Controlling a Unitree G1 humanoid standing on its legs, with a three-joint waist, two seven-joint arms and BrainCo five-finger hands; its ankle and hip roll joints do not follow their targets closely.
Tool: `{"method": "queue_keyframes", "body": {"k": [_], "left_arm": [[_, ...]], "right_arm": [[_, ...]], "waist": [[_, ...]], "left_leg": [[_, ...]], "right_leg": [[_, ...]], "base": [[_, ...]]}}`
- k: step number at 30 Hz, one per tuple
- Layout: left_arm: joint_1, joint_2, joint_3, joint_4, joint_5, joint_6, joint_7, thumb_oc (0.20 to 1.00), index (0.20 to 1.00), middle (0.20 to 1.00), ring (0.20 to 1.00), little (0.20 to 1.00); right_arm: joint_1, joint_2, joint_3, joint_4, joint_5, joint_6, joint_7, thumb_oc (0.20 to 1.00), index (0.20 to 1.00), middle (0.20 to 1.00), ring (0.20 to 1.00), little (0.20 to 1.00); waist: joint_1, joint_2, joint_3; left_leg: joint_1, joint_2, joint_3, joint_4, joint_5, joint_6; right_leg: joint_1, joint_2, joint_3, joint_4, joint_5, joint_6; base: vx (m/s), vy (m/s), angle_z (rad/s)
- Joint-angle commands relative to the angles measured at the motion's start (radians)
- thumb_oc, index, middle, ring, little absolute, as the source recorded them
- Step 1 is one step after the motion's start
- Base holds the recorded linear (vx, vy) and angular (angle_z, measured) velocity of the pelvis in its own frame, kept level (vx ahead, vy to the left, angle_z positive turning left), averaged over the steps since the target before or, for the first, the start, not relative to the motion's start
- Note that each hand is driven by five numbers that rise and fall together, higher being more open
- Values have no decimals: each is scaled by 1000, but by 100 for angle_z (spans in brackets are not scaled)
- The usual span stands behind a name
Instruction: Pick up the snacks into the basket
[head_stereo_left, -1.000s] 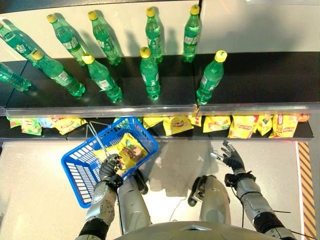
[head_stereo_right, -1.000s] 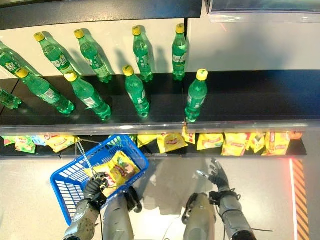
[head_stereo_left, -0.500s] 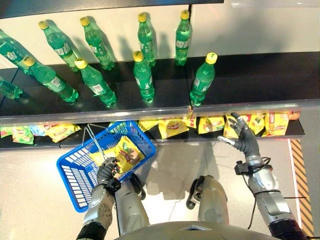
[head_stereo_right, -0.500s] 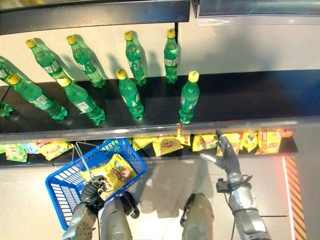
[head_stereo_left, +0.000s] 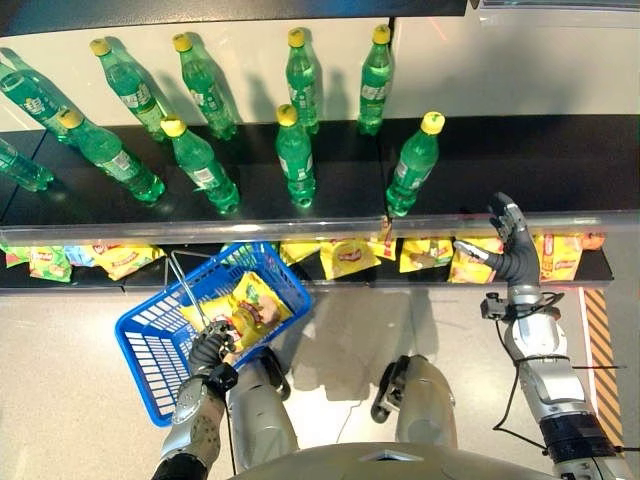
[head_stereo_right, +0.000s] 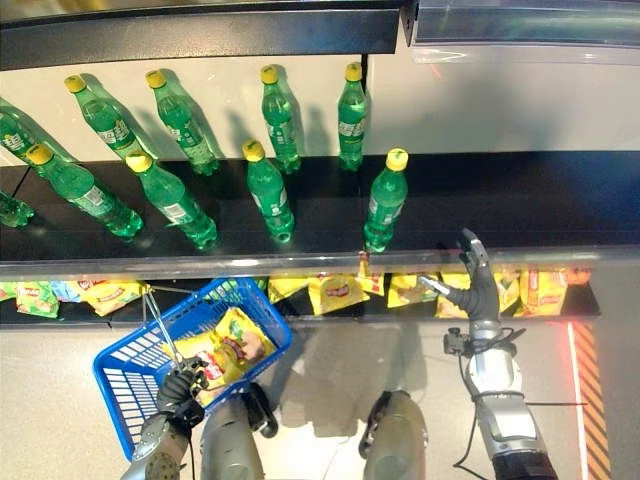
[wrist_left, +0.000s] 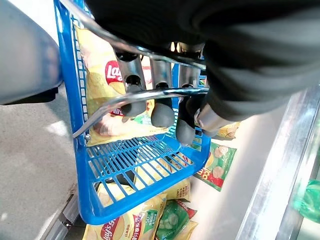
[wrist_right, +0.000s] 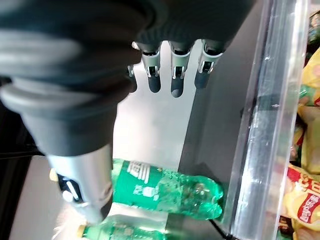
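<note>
My left hand (head_stereo_left: 208, 352) is shut on the wire handle (wrist_left: 150, 95) of a blue basket (head_stereo_left: 150, 345), which hangs low at the left in front of the bottom shelf. Yellow snack bags (head_stereo_left: 258, 300) lie inside it, one a chip bag (wrist_left: 107, 90). More yellow snack bags (head_stereo_left: 347, 255) line the bottom shelf, some right of my right hand (head_stereo_left: 560, 255). That right hand (head_stereo_left: 514, 258) is open, its fingers (wrist_right: 172, 75) straight, raised before the shelf's front rail above the bags.
Green bottles with yellow caps (head_stereo_left: 297, 160) stand on the dark upper shelf, one (head_stereo_left: 412, 165) close left of my right hand. A clear rail (head_stereo_left: 300, 228) edges that shelf. An orange and black striped strip (head_stereo_left: 600, 330) marks the floor at the right.
My right hand has risen from about the left hand's height to the shelf's front rail, still open. The left hand keeps the basket in place. The view has shifted slightly.
</note>
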Motion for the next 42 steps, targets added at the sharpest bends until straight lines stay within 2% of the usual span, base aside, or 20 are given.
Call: {"method": "queue_keyframes", "body": {"k": [1,7,17,21,42], "left_arm": [[8,37,-34,-129,8,-61,-31,200,200,200,200,200],[11,47,-61,-159,8,-50,-34,200,200,200,200,200],[22,60,-70,-182,9,-44,-46,200,200,200,200,200],[21,66,-82,-181,1,-40,-48,200,200,200,200,200],[30,84,-99,-200,-17,-28,-43,200,200,200,200,200]], "right_arm": [[-67,-20,-27,10,-31,-20,-28,1000,1000,1000,1000,1000],[-206,-11,31,122,-34,12,-57,1000,1000,1000,1000,1000],[-323,-31,64,211,-40,37,-73,1000,1000,1000,1000,1000],[-404,-41,111,302,-29,61,-69,1000,1000,1000,1000,1000],[-631,-43,150,535,69,90,-85,1000,1000,1000,1000,1000]], "waist": [[28,14,-16],[60,24,-8],[84,29,-4],[99,29,0],[134,37,7]], "left_leg": [[42,24,10,92,-113,-27],[28,26,1,97,-109,-25],[24,23,-3,93,-102,-30],[27,21,-5,86,-97,-31],[18,19,-15,96,-94,-32]], "right_leg": [[29,-12,-15,-136,145,87],[26,-15,-26,-133,145,83],[31,-18,-34,-135,146,85],[36,-20,-37,-138,148,86],[39,-23,-43,-125,149,85]], "base": [[-8,-15,5],[-2,-3,2],[3,-6,5],[4,-6,4],[0,0,0]]}}
